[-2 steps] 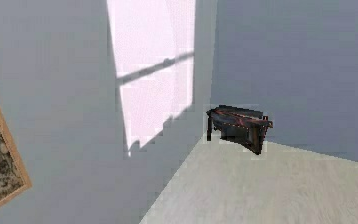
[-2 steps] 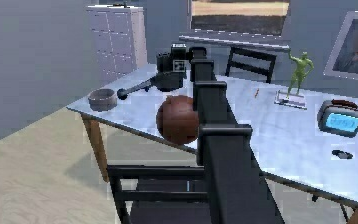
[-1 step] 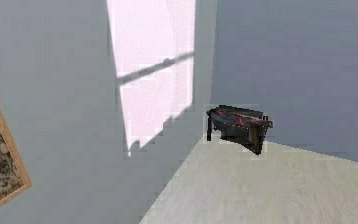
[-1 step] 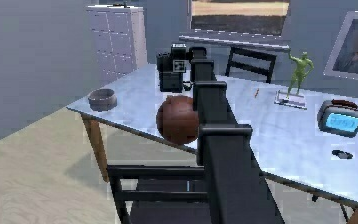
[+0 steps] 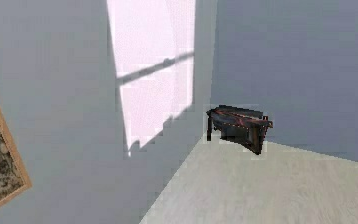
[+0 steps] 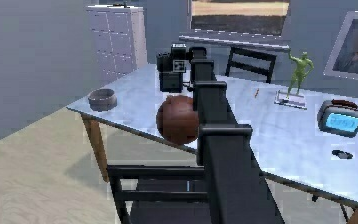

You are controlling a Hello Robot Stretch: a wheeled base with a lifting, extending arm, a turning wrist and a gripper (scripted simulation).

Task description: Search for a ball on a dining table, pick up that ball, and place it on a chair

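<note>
A bright, window-shaped patch of sunlight (image 5: 155,60) falls on the grey wall (image 5: 47,70) in the forward view, crossed by a thin slanted shadow, and the pale floor (image 5: 287,190) is evenly lit. In the arm side view the tabletop (image 6: 277,125) shines softly, the brown ball (image 6: 175,120) shows a faint highlight, and the arm (image 6: 227,150) is dark.

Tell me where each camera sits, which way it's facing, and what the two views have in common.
Forward view: on the robot, looking ahead and somewhat down at a wall corner with a dark low table and a framed picture; robot body: none.
Arm side view: on the robot's body, looking sideways over the dining table and brown ball; the arm and hand show.
Shared: grey walls and pale floor.
</note>
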